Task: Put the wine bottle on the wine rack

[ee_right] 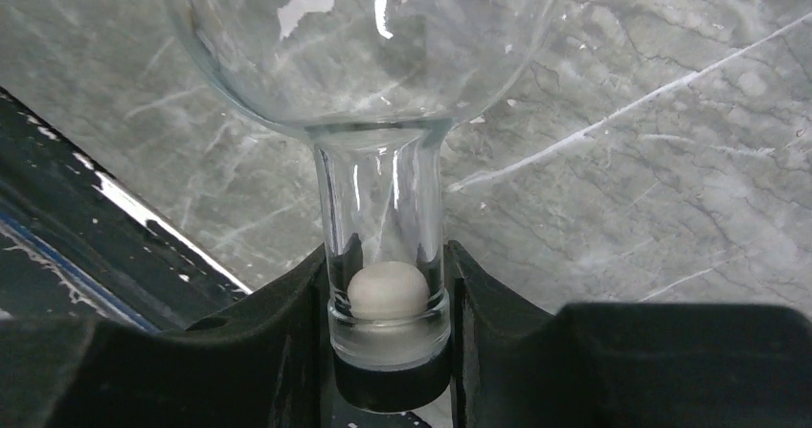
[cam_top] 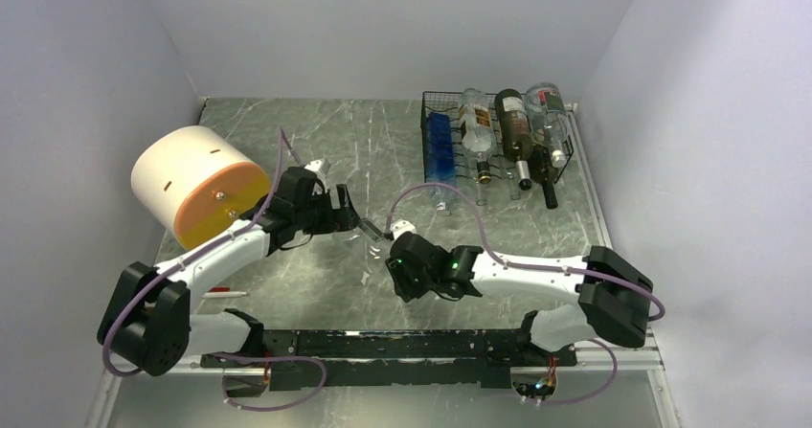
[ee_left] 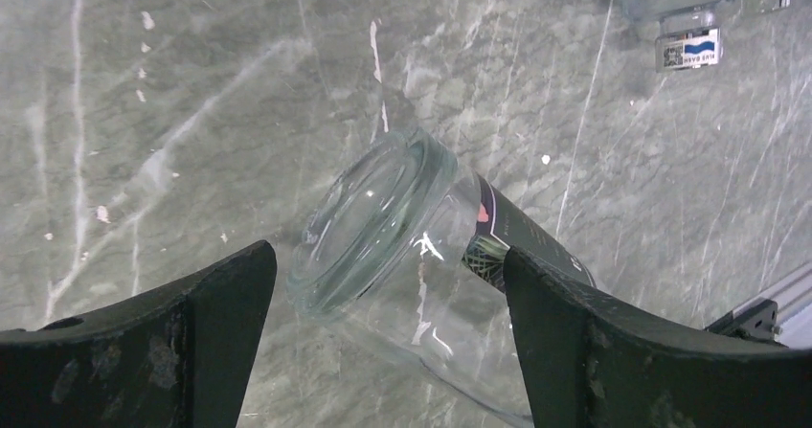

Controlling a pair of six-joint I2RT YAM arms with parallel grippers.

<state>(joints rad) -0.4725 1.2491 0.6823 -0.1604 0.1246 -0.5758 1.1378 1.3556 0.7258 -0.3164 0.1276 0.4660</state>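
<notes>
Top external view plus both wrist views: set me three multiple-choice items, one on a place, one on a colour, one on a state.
1. Where does the wine rack stand?
A) far right corner of the table
B) near left corner
C) between the arm bases

2. What colour is the leftmost bottle in the rack?
A) red
B) blue
C) yellow

3. What is the right gripper doing?
A) open over bare table
B) shut on nothing
C) shut on the clear wine bottle at its neck

Key: 1 A, the rack sits against the far right walls; 2 B, it shows bright blue; 3 C, the neck sits clamped between its jaws.
</notes>
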